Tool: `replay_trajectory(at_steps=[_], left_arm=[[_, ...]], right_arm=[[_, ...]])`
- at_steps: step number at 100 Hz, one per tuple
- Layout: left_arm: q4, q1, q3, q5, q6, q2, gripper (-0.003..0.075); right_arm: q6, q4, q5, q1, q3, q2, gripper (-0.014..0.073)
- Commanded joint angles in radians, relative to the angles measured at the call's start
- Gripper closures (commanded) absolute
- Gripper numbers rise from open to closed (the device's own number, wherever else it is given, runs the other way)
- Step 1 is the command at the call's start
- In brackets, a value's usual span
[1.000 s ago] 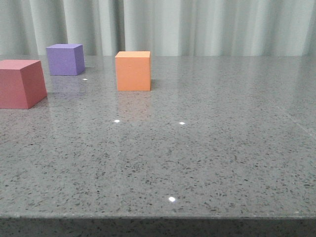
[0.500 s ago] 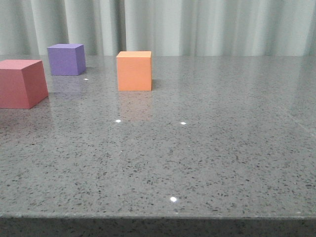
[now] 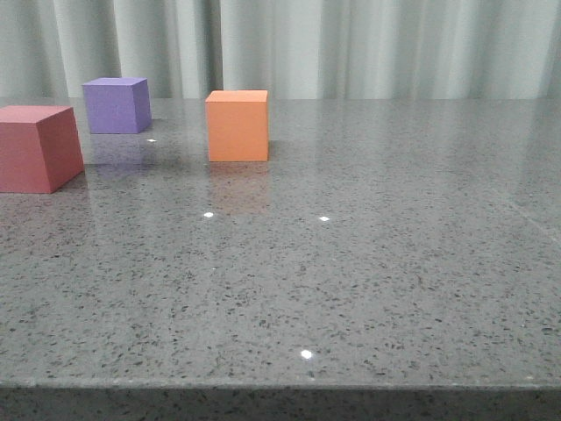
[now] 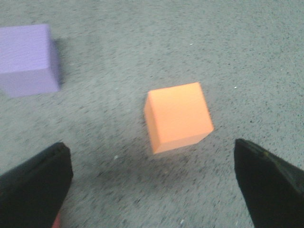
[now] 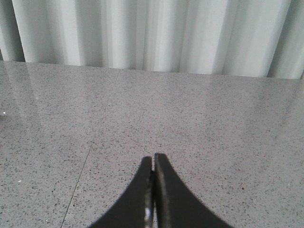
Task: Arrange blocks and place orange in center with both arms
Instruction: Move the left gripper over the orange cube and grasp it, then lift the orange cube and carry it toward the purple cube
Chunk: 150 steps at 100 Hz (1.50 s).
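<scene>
The grey speckled table (image 3: 368, 263) was glossy. On it stood three cubes, well apart: red (image 3: 37, 147), purple (image 3: 116, 105) and orange (image 3: 237, 126).

The red cube (image 3: 37, 147) is cut off by the front view's left edge. In the left wrist view the purple cube (image 4: 27, 59) runs off the frame edge, on the far side of the orange cube (image 4: 177, 116) from one finger of the left gripper (image 4: 153, 185). Both fingers are cropped, and the picture is softly blurred. The right gripper (image 5: 153, 164) shows only its fingertips; its body is out of frame.
</scene>
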Motion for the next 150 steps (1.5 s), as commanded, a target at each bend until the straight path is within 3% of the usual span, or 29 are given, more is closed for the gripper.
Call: replay_trajectory(at_steps=[1,31,102,116,134,150], left_arm=[[0.051,-0.042,-0.091,-0.048,-0.051,0.027,0.0080],[0.094,-0.072,-0.240,-0.020,-0.107,0.199,0.0080],[0.122,-0.072,-0.242,-0.028,-0.141,0.371,0.0085],[0.124,-0.072,-0.242,-0.042,-0.141,0.373,0.0183],[0.124,-0.072,-0.242,-0.043,-0.141,0.370,0.0409],[0.124,-0.072,-0.242,-0.030,-0.139,0.328,0.0440]], right_arm=[[0.002,-0.021,-0.081,-0.003,-0.025,0.005,0.0662],[0.002,-0.021,-0.081,-0.003,-0.025,0.005,0.0662],[0.002,-0.021,-0.081,-0.003,-0.025,0.005,0.0662],[0.002,-0.021,-0.081,-0.003,-0.025,0.005,0.0662],[0.002,-0.021,-0.081,-0.003,-0.025,0.005,0.0662],[0.002,-0.021,-0.081,-0.003,-0.025,0.005,0.0662]])
